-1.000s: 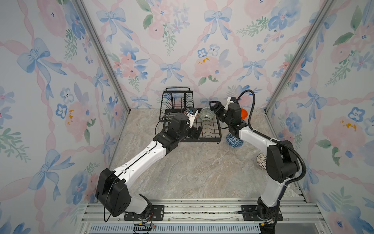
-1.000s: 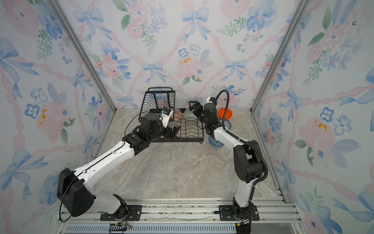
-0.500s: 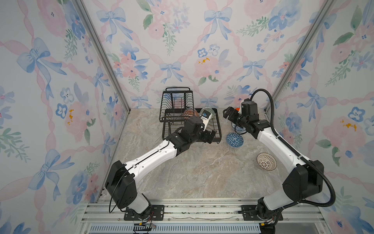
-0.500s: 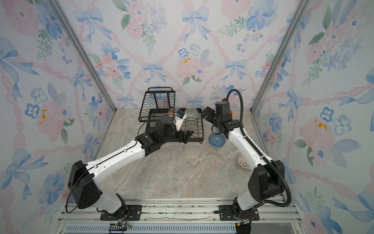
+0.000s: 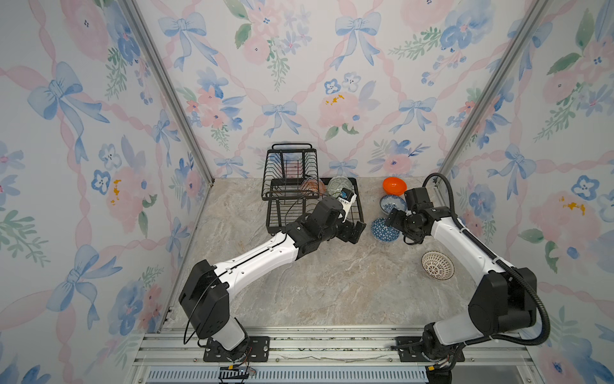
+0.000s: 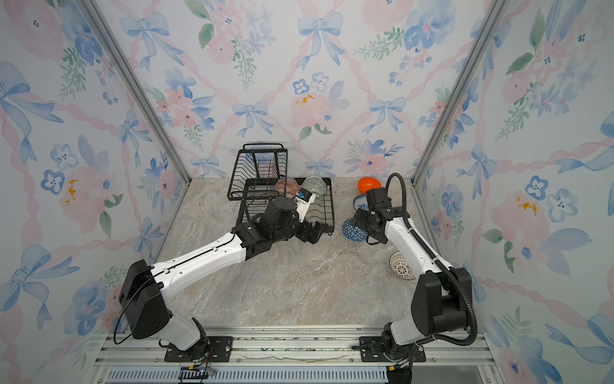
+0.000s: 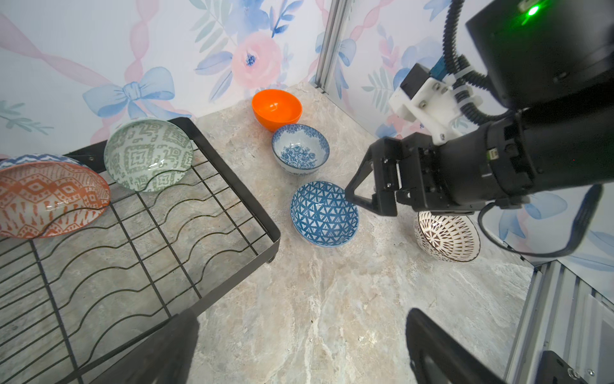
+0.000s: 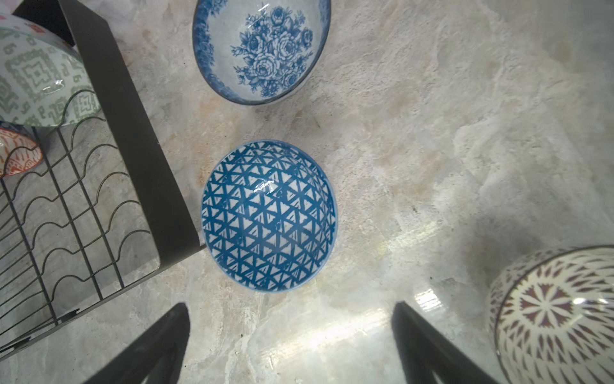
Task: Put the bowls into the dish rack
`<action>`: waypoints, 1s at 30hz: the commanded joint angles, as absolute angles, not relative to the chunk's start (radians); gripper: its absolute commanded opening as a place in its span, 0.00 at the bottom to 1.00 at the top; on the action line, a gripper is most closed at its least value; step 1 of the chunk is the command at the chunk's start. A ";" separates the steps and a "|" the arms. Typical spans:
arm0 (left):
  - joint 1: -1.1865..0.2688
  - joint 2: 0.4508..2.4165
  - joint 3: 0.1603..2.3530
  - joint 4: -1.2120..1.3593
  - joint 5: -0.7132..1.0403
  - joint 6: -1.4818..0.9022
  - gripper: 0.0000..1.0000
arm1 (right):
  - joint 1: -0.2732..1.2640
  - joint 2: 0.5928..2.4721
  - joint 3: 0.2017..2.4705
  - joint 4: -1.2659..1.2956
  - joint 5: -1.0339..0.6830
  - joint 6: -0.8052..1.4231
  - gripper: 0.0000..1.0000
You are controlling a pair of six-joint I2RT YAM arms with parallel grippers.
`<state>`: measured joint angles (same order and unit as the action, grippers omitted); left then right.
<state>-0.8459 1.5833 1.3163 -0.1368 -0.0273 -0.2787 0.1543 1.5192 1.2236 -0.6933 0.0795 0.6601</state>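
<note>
The black wire dish rack (image 5: pixel 359 212) (image 6: pixel 332 212) stands at the back. The orange-white bowl (image 5: pixel 312 188) (image 7: pixel 50 196) and the grey-green bowl (image 5: pixel 340 185) (image 7: pixel 148 154) lean in its base. On the table to its right are the orange bowl (image 5: pixel 393 185), the blue floral bowl (image 5: pixel 392 203) (image 8: pixel 262 50), the dark-blue geometric bowl (image 5: pixel 383 230) (image 8: pixel 269 216) and the lattice bowl (image 5: pixel 437 265) (image 8: pixel 555 316). My left gripper (image 5: pixel 355 231) (image 7: pixel 299 352) is open and empty at the rack's front right corner. My right gripper (image 5: pixel 398 226) (image 8: pixel 289 349) hangs open just beside the geometric bowl.
Floral walls close in the back and both sides, with metal corner posts (image 5: pixel 465 129). The rack's raised basket (image 5: pixel 290 166) stands at its back left. The two grippers face each other across the geometric bowl, a short gap apart.
Both open grippers have drawn back from the rack. The left has swung right to the rack's front corner. The right has come forward and down beside the geometric bowl.
</note>
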 commanded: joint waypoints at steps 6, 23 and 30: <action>-0.846 1.637 1.357 -0.146 0.002 -0.287 0.98 | 0.096 1.696 1.264 -0.755 0.012 0.631 0.99; -0.832 1.739 1.469 -0.147 0.020 -0.230 0.98 | 0.074 1.828 1.335 -0.745 0.009 0.540 0.79; -0.812 1.769 1.498 -0.149 0.042 -0.217 0.98 | 0.072 1.855 1.358 -0.753 0.020 0.515 0.57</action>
